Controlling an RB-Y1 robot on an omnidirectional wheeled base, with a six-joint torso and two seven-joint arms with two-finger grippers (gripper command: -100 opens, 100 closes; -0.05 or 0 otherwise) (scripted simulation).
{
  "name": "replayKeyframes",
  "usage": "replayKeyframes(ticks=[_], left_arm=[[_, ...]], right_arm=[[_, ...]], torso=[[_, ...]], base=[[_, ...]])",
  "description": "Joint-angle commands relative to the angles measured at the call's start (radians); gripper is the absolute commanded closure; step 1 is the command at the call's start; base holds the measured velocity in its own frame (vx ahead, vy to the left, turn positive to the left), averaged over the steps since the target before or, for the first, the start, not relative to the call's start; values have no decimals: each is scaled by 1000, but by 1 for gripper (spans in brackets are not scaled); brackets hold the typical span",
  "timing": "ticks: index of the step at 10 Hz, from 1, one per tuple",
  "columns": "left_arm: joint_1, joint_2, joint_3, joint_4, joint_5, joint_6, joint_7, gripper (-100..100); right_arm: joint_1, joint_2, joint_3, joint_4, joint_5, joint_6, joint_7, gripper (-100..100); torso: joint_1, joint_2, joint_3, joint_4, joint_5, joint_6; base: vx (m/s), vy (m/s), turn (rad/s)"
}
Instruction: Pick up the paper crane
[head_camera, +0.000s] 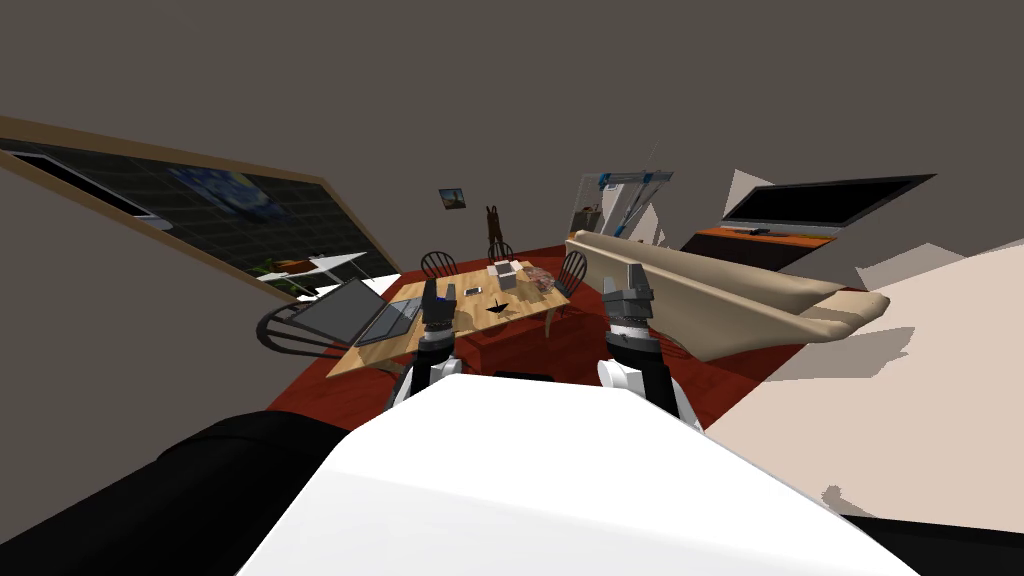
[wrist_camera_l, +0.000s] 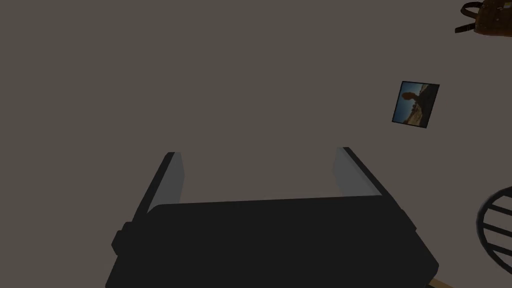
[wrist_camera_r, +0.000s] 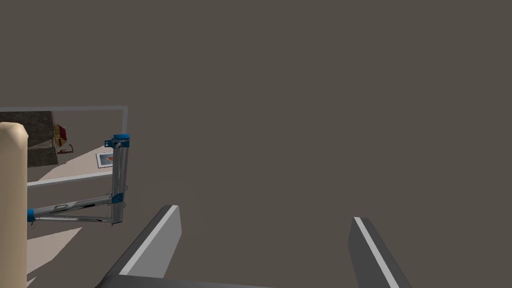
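Wooden worktop stands ahead, an open laptop on its left part. The left end effector and right end effector hover short of it, fingers spread, holding nothing. The small dark paper crane lies near the worktop's front edge, untouched. By my judgement, the reach, the descent and the grasp are all left to do.

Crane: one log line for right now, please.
crane on table, untouched | left gripper open, by laptop | right gripper open, near sofa
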Motion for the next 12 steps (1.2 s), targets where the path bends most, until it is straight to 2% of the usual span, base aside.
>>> replayKeyframes(ticks=[1,2,3,5,9,10,12], left_arm=[[-3,27,-12,21,9,29,5,-100],[0,41,-21,35,15,45,9,-100],[4,64,-38,66,30,83,19,-100],[5,81,-54,103,46,127,29,-100],[-2,96,-77,192,80,223,54,-100],[-2,96,-77,192,80,227,54,-100],[-13,95,-81,242,98,282,67,-100]], right_arm=[[0,0,0,0,0,0,0,0],[0,0,0,0,0,0,0,0],[0,0,0,0,0,0,0,0],[0,0,0,0,0,0,0,0],[0,0,0,0,0,0,0,0],[0,0,0,0,0,0,0,0],[0,0,0,0,0,0,0,0]], torso=[[0,0,0,0,0,0],[0,0,0,0,0,0],[0,0,0,0,0,0],[-2,-1,-1,0,0,0],[-2,-2,-1,0,-1,0],[-3,-2,-1,0,-1,0],[-2,-1,-1,0,0,0]], base=[[2,-13,0],[5,-13,1],[7,-29,8],[12,-36,13],[21,-43,23],[12,-32,10],[16,-41,26]])
